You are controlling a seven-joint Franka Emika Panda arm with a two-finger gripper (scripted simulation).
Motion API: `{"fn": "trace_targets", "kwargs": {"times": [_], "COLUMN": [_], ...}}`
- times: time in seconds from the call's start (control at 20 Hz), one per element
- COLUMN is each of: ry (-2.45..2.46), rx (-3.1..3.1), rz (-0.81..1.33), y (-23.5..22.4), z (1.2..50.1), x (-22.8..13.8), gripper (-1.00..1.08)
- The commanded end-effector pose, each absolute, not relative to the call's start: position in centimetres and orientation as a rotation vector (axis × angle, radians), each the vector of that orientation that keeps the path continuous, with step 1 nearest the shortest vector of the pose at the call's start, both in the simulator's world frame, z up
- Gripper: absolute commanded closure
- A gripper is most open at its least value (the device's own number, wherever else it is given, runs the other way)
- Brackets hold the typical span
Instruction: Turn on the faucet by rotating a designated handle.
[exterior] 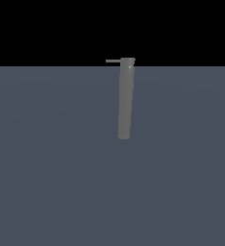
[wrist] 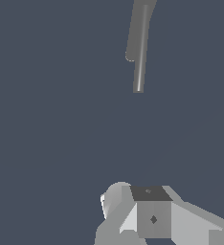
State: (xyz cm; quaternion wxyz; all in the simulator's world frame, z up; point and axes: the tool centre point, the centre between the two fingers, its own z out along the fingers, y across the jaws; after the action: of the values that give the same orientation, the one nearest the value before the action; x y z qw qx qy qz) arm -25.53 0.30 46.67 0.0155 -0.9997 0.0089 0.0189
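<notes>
- Handle: thin rod jutting from the faucet's top end toward the exterior view's left.
- Faucet: long grey cylinder standing on the floor.
- Gripper: well apart from the faucet; cannot tell whether its fingers are parted or closed.

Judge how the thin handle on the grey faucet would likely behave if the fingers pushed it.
The handle looks like a stiff thin rod, so it probably swings rather than bends. Being slim and smooth, it may let the fingers slip off. The faucet is far thicker, so it likely stays put.
</notes>
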Motion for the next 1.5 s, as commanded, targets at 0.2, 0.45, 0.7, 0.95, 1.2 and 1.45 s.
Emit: {"fn": "trace_targets", "kwargs": {"times": [0.2,0.45,0.7,0.95,1.2,1.45], "ry": [0.005,-0.041,-0.037,-0.031,-0.018,0.000], "rx": [-3.108,-3.103,-3.103,-3.105,-3.107,-3.111], "rz": [0.052,0.037,0.038,0.036,0.034,0.031], "y": [0.6,1.3,1.3,1.3,1.2,1.1], "z": [46.8,47.0,47.0,47.0,47.0,46.7], "x": [-25.1,-24.5,-24.3,-23.2,-21.1,-17.9], "gripper": [1.08,1.08,1.08,1.08,1.08,1.08]}}
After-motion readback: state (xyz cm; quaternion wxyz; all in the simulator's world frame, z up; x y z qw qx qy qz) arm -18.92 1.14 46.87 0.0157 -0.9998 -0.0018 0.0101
